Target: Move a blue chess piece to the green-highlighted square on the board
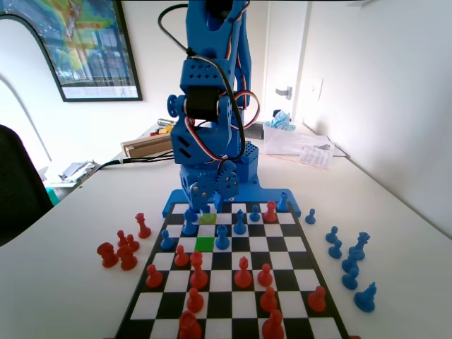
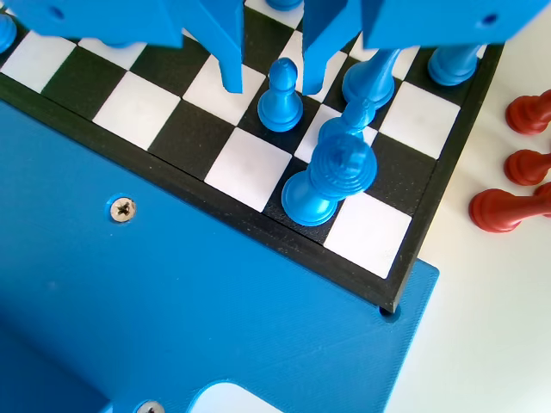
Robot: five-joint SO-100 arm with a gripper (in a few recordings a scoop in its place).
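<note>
Gripper (image 2: 269,73) is low over the flat black-and-white chessboard (image 2: 250,163), jaws parted with a moderate gap, straddling the small blue plastic pawn (image 2: 281,96) with round head and flared base. In the wrist view the pawn stands upright on a black square, head up between the two blue fingertips (image 2: 231,64), daylight visible on both sides of it, so no contact, nothing clamped. All places below are relative to that pawn. Wrist view: just right of it a taller slim blue piece (image 2: 372,82), and lower right a tall blue piece with ridged crown (image 2: 331,176) standing on a black square in the edge row of the board, close to the pawn but not touching. Further right, off the board on the white table (image 2: 482,327), three red pieces (image 2: 508,206) lie in a loose column. Fixed view: the pawn (image 1: 198,210) sits at the far end of the board under the blue arm, partly hidden by the gripper (image 1: 207,205). A duller yellow-olive square (image 1: 207,218) is right under it, and the bright green-highlighted square (image 1: 205,244) is nearer the camera, in line with the olive one, unoccupied. A blue piece (image 1: 222,238) stands just right of the green square, another blue piece (image 1: 167,240) to its left. Red pawns (image 1: 198,272) fill the near half of the board; captured blue pieces (image 1: 351,258) stand off the board to the right, captured red ones (image 1: 120,251) off to the left.
</note>
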